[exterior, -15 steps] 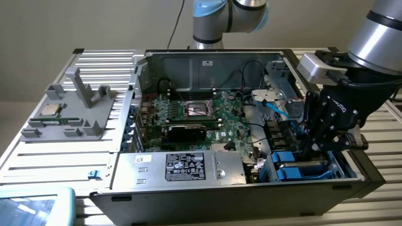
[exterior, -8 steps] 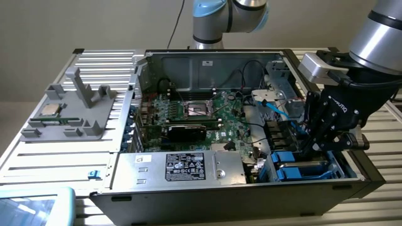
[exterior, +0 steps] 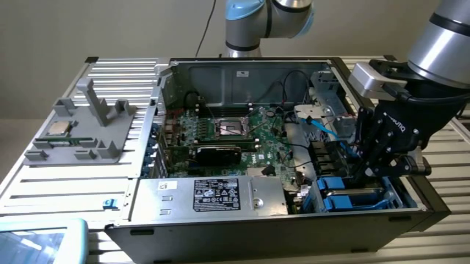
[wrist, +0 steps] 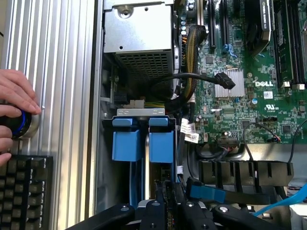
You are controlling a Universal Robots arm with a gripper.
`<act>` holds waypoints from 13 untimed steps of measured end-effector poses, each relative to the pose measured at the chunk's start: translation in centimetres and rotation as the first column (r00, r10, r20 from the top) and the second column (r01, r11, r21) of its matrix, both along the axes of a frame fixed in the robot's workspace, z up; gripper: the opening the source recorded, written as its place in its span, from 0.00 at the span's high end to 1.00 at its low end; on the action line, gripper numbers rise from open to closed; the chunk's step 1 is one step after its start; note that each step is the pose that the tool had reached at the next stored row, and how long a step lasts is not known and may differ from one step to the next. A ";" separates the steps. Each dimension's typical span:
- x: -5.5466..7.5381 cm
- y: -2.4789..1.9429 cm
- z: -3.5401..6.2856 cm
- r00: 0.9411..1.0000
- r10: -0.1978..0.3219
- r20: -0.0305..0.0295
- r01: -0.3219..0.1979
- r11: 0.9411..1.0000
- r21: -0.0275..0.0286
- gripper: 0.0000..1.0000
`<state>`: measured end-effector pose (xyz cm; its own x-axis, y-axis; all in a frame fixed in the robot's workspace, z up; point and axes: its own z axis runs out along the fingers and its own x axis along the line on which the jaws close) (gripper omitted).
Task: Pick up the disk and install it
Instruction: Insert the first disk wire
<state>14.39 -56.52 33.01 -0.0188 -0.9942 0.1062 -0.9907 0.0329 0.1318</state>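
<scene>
Down at the corner of the open computer case nearest the exterior camera, on the exterior view's right, the gripper reaches into the drive bay. Its jaws stand nearly together, clamped on the disk. The disk sits upright in the bay, its blue carrier frame just beside a second blue carrier. Along the case's near edge lies a silver box with a black label. Outside the case wall, a person's hand rests on a round knob, near a keyboard.

Ribbed metal table carries an open computer case; a grey fixture beside it; a keyboard.
</scene>
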 end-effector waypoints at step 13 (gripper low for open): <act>-0.1 -0.01 -0.09 1.000 0.000 0.000 0.000 1.000 0.000 0.84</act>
<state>14.27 -56.53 32.93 -0.0189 -0.9942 0.1062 -0.9907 0.0329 0.1319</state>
